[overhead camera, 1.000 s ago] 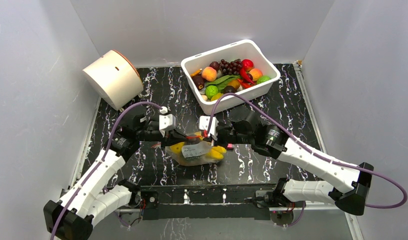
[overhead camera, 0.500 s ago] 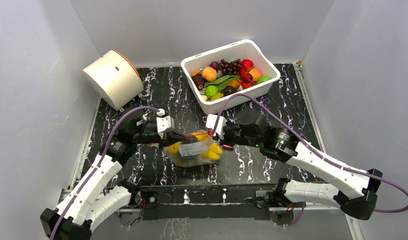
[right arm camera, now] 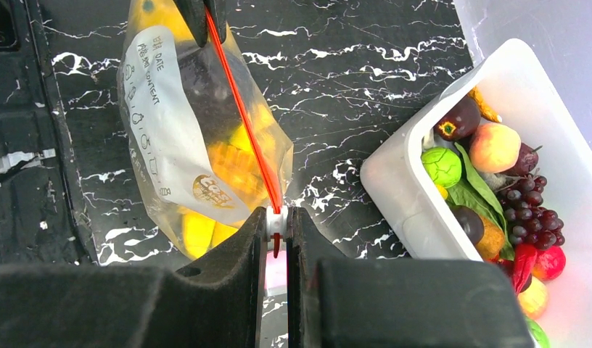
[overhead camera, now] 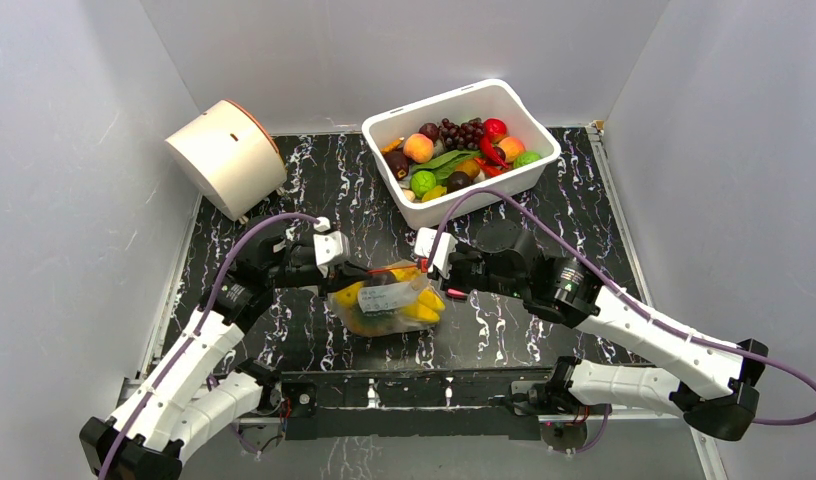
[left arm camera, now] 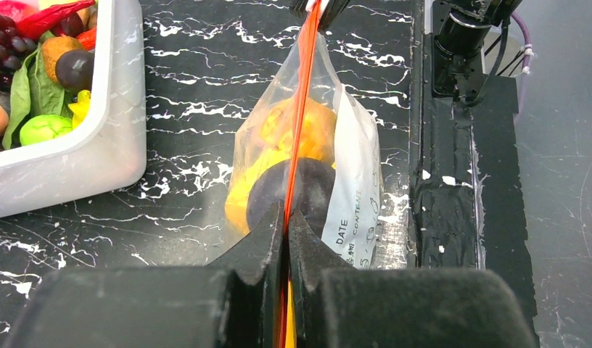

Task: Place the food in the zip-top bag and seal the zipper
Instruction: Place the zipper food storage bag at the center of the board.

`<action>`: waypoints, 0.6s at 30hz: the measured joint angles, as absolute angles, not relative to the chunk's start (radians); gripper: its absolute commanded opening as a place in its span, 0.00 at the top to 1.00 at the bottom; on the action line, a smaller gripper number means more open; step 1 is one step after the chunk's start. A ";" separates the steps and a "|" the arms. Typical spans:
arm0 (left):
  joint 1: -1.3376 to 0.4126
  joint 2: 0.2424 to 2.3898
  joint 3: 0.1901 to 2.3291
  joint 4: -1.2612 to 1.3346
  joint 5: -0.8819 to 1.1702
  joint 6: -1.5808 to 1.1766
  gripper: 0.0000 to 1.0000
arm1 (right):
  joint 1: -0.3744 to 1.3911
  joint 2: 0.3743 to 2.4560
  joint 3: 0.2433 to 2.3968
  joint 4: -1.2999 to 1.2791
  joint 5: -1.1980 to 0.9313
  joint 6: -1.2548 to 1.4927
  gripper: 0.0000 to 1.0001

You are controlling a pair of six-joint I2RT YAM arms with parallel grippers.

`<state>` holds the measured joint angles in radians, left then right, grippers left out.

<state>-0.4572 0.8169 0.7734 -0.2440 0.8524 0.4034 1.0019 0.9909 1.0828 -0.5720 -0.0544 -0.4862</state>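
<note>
The clear zip-top bag (overhead camera: 389, 305) hangs between my two grippers at the table's middle, with yellow, orange and dark purple toy food (left arm camera: 293, 190) inside. Its red-orange zipper (left arm camera: 299, 116) is stretched taut between them. My left gripper (left arm camera: 286, 217) is shut on the zipper's near end; it shows in the top view (overhead camera: 350, 272). My right gripper (right arm camera: 276, 217) is shut on the white slider (right arm camera: 276, 220) at the zipper's other end; it shows in the top view (overhead camera: 436, 275). The bag (right arm camera: 199, 138) carries a white label.
A white bin (overhead camera: 529, 170) full of toy produce stands at the back right, close behind the bag. A white cylinder (overhead camera: 224, 155) lies at the back left. A small pink block (right arm camera: 276, 279) lies under the right gripper. Black rails run along the table's near edge (overhead camera: 414, 385).
The right gripper has shifted slightly right, stretching the zipper tighter; the bag has settled a little lower between the grippers. The left gripper has hardly moved.
</note>
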 measured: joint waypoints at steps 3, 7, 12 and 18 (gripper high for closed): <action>-0.461 0.816 0.775 -0.243 0.839 0.402 1.00 | 1.003 0.991 1.082 -0.572 -0.047 -0.483 0.99; -0.462 0.815 0.775 -0.237 0.825 0.394 1.00 | 1.004 0.991 1.082 -0.572 -0.043 -0.480 0.87; -0.455 0.820 0.775 -0.249 0.760 0.361 1.00 | 0.995 0.990 1.081 -0.574 0.013 -0.474 0.61; -0.446 0.859 0.775 -0.240 0.637 0.298 1.00 | 0.981 0.988 1.075 -0.542 0.055 -0.464 0.30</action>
<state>-0.4461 0.8585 0.7753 -0.2401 0.6373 0.2981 0.9813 0.9882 1.0748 -0.5423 0.0551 -0.4637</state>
